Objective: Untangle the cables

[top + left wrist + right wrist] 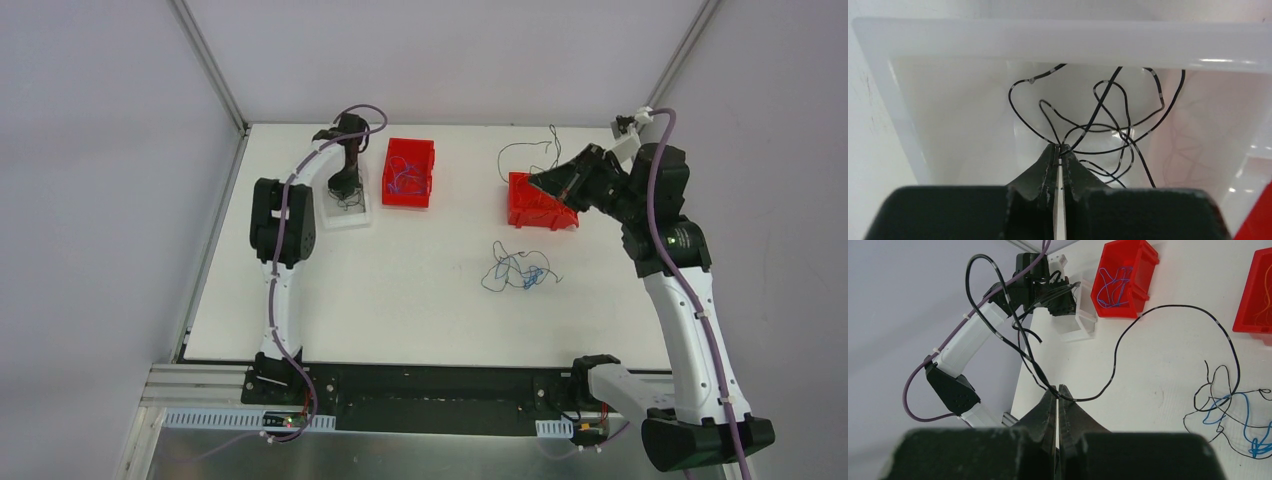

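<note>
2 arms, left arm [284, 262] and right arm [690, 330]: white links, black joint housings, purple cable [905, 392] tied along each. Green LED [672, 240] on right. Left gripper [1060, 149]: dark ridged fingers [1042, 172].

I see the white table [400, 320] carrying three bins toward its far side: a white bin [345, 222] at the left, a red bin [410, 148] just right of it, and a second red bin [525, 205] further right. Nearer, right of centre, blue and black cables [520, 268] lie loosely tangled.
</note>
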`<control>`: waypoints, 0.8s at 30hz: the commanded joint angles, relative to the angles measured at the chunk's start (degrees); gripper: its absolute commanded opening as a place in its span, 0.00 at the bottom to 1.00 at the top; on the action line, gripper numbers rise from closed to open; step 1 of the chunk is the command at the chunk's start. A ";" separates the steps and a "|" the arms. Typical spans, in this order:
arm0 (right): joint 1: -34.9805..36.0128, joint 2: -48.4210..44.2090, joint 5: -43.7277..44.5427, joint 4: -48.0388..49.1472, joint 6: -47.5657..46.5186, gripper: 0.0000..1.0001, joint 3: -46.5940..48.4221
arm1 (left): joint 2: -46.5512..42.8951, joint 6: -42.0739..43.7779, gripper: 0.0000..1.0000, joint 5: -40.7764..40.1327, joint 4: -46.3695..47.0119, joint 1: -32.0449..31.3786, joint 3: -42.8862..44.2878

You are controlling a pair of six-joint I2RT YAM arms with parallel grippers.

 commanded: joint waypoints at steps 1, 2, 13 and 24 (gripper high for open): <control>0.39 -1.03 -0.42 0.32 1.04 0.00 -1.11 | -8.46 -2.81 0.10 -0.44 0.77 0.32 -2.37; 0.47 -0.84 -0.71 0.78 1.28 0.00 -1.46 | -10.51 -3.08 0.15 0.29 1.76 0.32 -3.75; 11.20 6.59 2.77 7.59 3.95 0.00 -4.08 | -29.31 -6.18 0.57 9.29 3.55 0.07 -14.22; 28.87 24.29 0.93 17.20 7.74 0.21 7.37 | -51.64 -8.53 0.99 8.61 2.94 0.19 -24.69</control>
